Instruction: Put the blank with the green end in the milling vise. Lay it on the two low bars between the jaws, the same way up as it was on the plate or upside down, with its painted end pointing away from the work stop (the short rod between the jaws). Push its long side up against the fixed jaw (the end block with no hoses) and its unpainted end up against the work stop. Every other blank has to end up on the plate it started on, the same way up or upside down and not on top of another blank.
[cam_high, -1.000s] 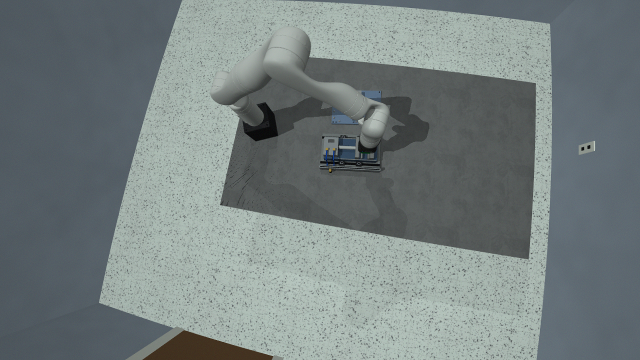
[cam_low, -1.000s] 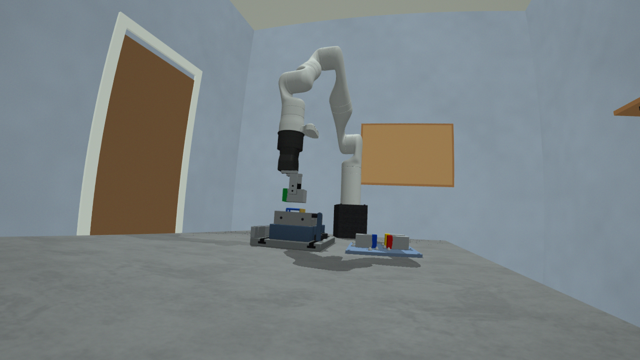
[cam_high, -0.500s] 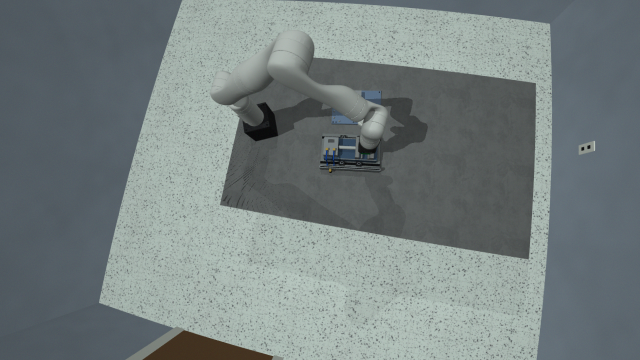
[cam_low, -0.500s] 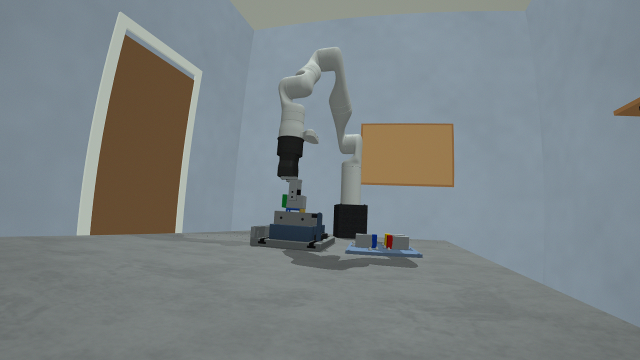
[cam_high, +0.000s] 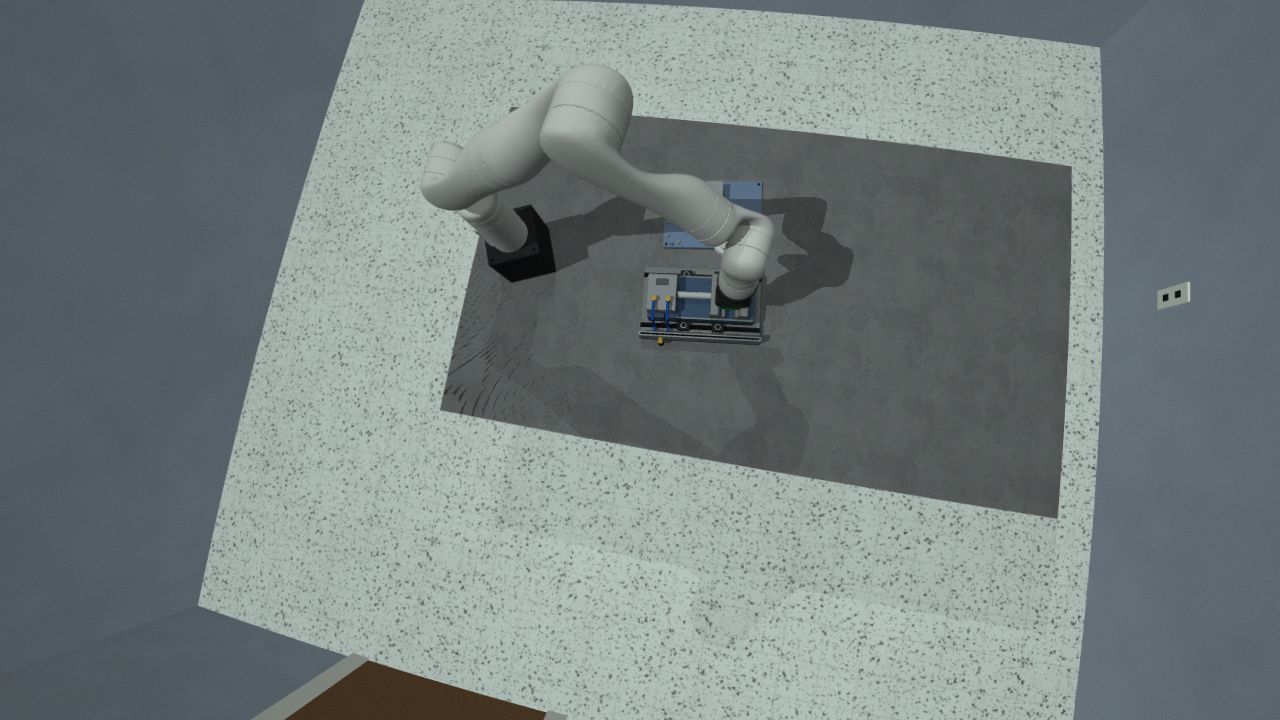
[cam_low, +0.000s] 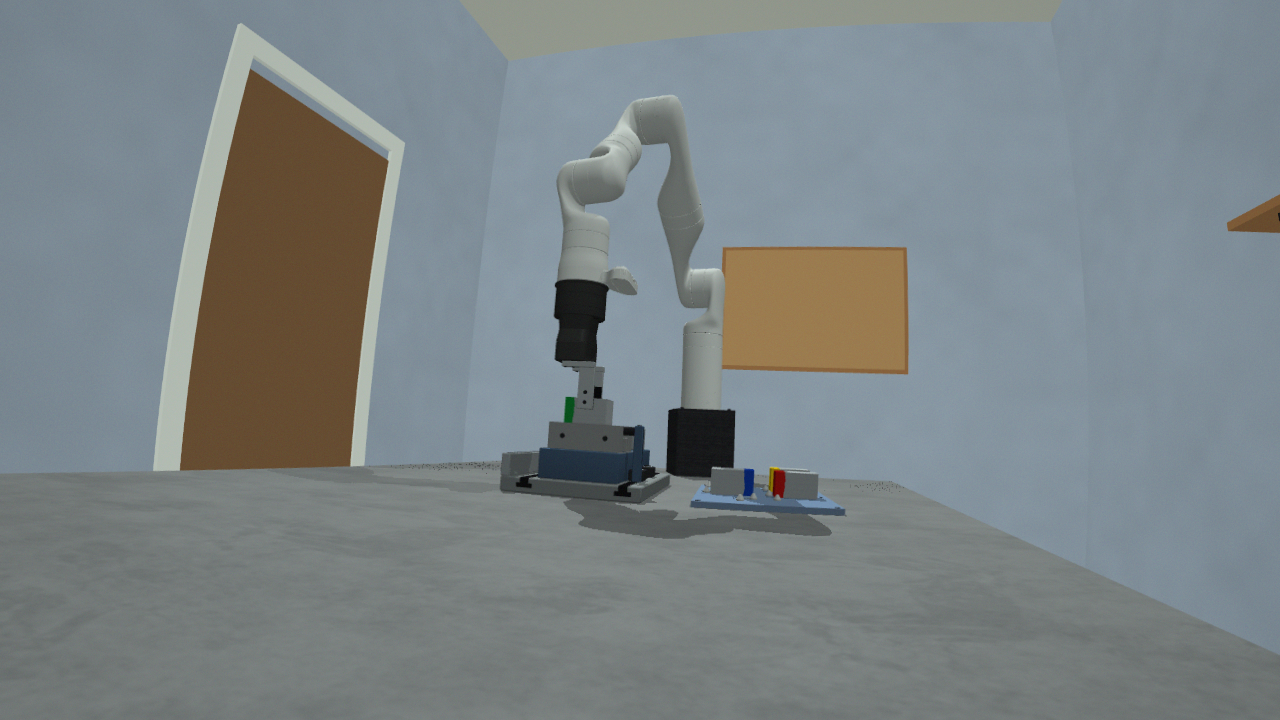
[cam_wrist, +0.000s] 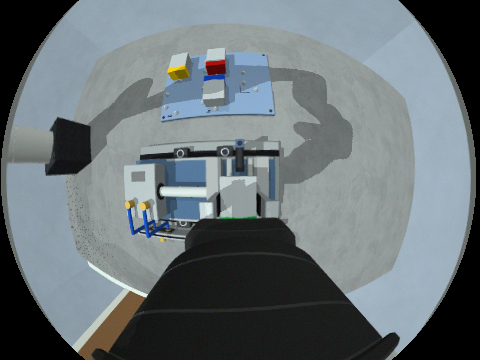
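My gripper points straight down over the milling vise and is shut on the grey blank with the green end. The blank hangs level just above the top of the vise, its green end toward the door side. In the overhead view the wrist covers the blank above the vise; only a strip of green shows. In the wrist view the blank hangs over the gap next to the block with no hoses, and the block with blue hoses is at the left.
A blue plate beside the vise holds blanks with blue, yellow and red ends. The same plate shows in the wrist view. The arm's black base stands behind the vise.
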